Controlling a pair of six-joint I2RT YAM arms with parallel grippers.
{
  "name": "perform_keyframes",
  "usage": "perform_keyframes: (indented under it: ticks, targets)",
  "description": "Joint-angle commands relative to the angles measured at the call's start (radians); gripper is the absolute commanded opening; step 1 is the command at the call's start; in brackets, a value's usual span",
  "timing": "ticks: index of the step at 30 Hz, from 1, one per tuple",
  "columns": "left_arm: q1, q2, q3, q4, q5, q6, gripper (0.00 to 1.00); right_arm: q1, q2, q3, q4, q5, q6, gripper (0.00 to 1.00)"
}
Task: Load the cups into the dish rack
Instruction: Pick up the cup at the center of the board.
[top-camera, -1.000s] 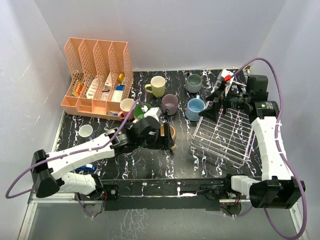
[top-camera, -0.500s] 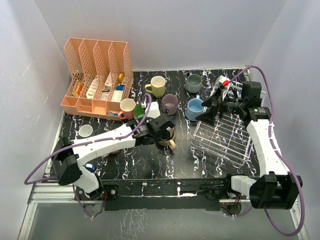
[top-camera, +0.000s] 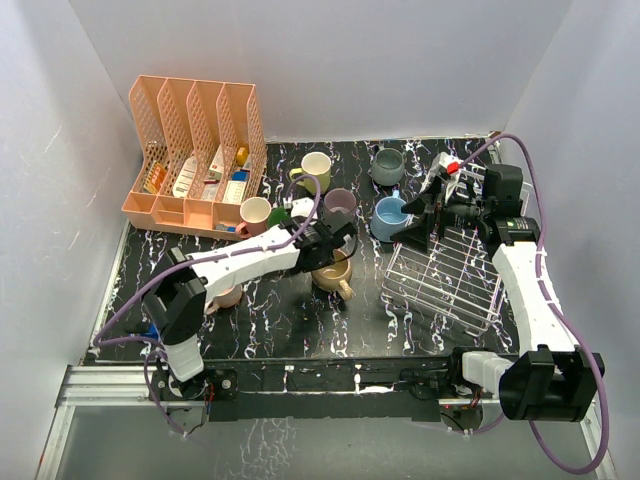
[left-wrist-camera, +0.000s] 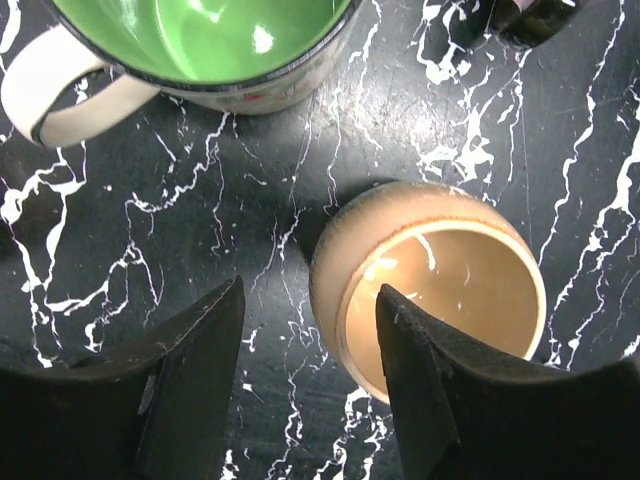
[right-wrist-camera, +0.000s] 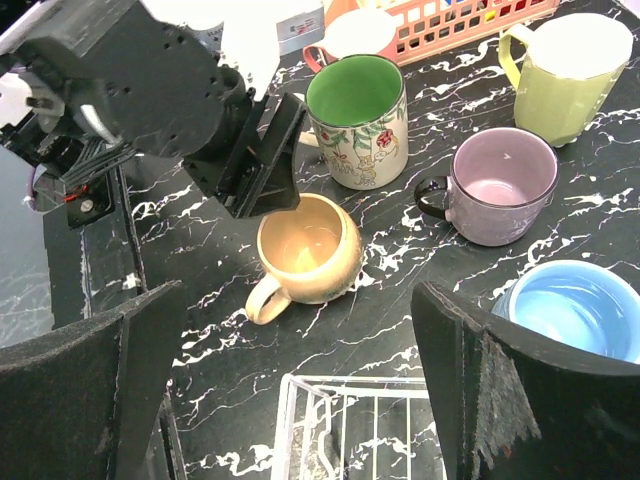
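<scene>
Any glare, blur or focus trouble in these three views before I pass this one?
Top view: even light, soft shadows, all sharp. Left wrist view: bright glare spots inside the green-lined mug; tan mug sharp. Right wrist view: mugs sharp, the right tool's fingers blurred in the foreground.

White arm links (top-camera: 240, 262), black joints (top-camera: 186, 297), looping purple cables (top-camera: 512, 135); left gripper (left-wrist-camera: 308, 292) matte black

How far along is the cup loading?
Done: nothing; the dish rack looks empty. In hand: the left hand straddles the wall of the tan mug, one finger inside, not clamped. The right hand hangs open over the rack's far-left corner. Left: all of them, e.g. the yellow-green mug, grey mug, mauve mug, light blue mug.
</scene>
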Motion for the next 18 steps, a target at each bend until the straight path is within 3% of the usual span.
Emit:
perform_keyframes:
  ticks: [1,5,11,18]
  targets:
    - [0.024,0.007,0.026,0.021,0.040,0.057,0.51,-0.003,-0.029,-0.005,0.060,-0.013,0.014,0.98]
    - [0.039,0.027,0.006,0.060,0.086,0.087,0.39,-0.003,-0.032,-0.011,0.071,-0.012,0.024,0.98]
    - [0.053,0.060,-0.011,0.089,0.116,0.109,0.38,-0.002,-0.052,-0.011,0.038,0.003,0.003,0.98]
    - [0.063,0.081,0.012,0.101,0.110,0.178,0.06,-0.002,-0.039,0.021,0.026,-0.063,0.028,0.98]
